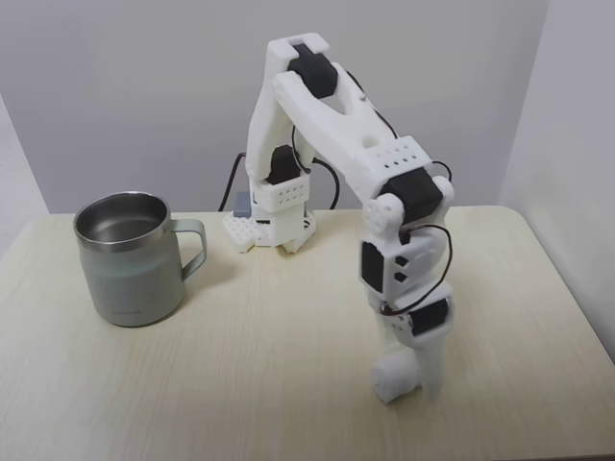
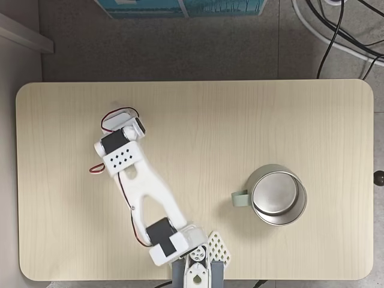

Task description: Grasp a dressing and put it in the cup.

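The arm (image 1: 384, 182) reaches down to the counter (image 1: 240, 384) at the right of a fixed view, and the fingers (image 1: 408, 379) are at the wood. A white rounded lump sits at the tips there: that looks like the dressing (image 1: 392, 377), low on the counter between or against the fingers, though white on white makes it hard to tell roll from plastic. How far the fingers are parted I cannot tell, and whether they grip the roll or only touch it I cannot tell either.

Over to the cup (image 1: 130, 264): it stands upright at the left of that view, well apart from the fingers, handle (image 1: 192, 248) turned toward the arm. Its inside shows bare shiny metal, nothing in it that I can see. In a fixed view from above, the cup (image 2: 277, 195) sits right of the arm's base (image 2: 201, 261), handle pointing left, again with only metal showing inside.

From above, the arm (image 2: 144, 192) stretches up-left across the counter (image 2: 240, 120), and its wrist covers the fingers and the roll
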